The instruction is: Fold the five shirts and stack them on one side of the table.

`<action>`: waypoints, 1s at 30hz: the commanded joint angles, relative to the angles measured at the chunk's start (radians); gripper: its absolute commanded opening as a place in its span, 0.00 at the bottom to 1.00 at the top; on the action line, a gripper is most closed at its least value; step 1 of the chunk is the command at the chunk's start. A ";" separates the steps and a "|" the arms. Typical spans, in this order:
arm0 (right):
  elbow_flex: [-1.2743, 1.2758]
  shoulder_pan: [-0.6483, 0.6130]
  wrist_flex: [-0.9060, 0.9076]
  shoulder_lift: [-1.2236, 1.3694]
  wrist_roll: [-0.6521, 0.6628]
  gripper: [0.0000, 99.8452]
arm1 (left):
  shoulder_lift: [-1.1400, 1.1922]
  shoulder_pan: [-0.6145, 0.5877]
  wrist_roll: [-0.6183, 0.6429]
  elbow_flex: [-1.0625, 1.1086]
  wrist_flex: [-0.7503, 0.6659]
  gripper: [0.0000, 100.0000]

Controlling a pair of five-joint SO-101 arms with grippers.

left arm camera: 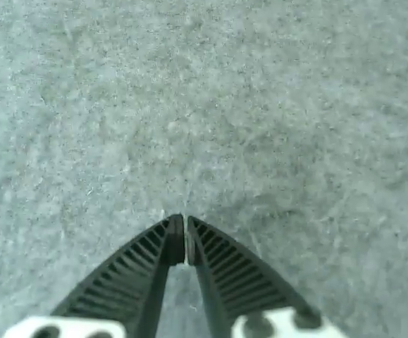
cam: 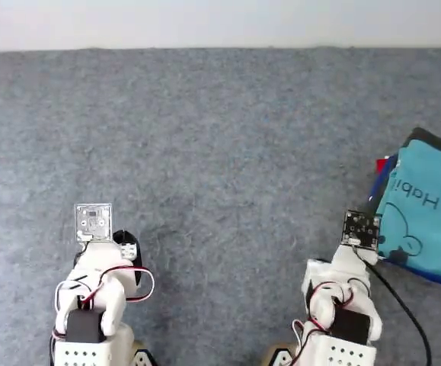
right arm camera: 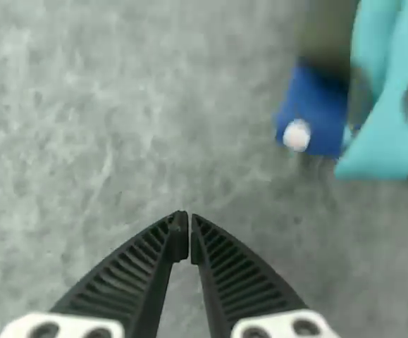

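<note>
Left jaws pressed tip to tip, empty, over the grey felt tabletop (cam: 220, 137). Right jaws likewise closed, holding nothing, just beside the stack of folded fabric shirts (cam: 422, 221), teal on top, at the tabletop's right edge.

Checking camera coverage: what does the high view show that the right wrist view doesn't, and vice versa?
High view adds: the left arm and right arm side by side, and a red edge beside the teal shirt. Right wrist view adds: the right end effector, shut, and a white dot on the blue shirt. Shared: the grey table, the teal shirt, the blue shirt.
</note>
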 commanded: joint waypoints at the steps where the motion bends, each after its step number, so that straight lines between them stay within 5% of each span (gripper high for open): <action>1: 0.014 -0.027 -0.033 -0.005 0.064 0.01 | -0.005 -0.002 0.009 -0.005 0.018 0.02; 7: 0.014 -0.090 -0.033 -0.004 0.068 0.01 | -0.009 0.002 0.005 -0.005 0.169 0.02; 30: 0.014 -0.088 -0.033 -0.004 0.069 0.01 | -0.009 0.002 0.005 -0.005 0.155 0.02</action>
